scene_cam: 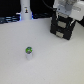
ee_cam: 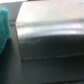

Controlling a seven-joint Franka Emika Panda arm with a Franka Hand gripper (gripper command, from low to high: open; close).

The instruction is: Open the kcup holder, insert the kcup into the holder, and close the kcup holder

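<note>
The wide white tabletop [scene_cam: 45,62] fills most of the exterior view, pale and slightly bluish under the lighting. At its far edge, toward the exterior view's right, stands the black boxy kcup holder [scene_cam: 61,29] with pale grey slotted details on its front. The white robot arm [scene_cam: 64,6] comes down directly above it, its gripper [scene_cam: 63,17] right at the top of the device; whether the jaws are open or closed, or have hold of any part, cannot be told from either view. The wrist view shows a blurred close-up of a dark, glossy, rounded box surface [ee_cam: 50,35], with a teal shape [ee_cam: 4,30] at one edge that is too blurred to identify. A taller white cylinder with a dark mark [scene_cam: 25,11] stands at the far edge toward the exterior view's left. The small white kcup with a green top [scene_cam: 29,52] stands upright, alone on the open tabletop, well apart from the holder and nearer the camera.
</note>
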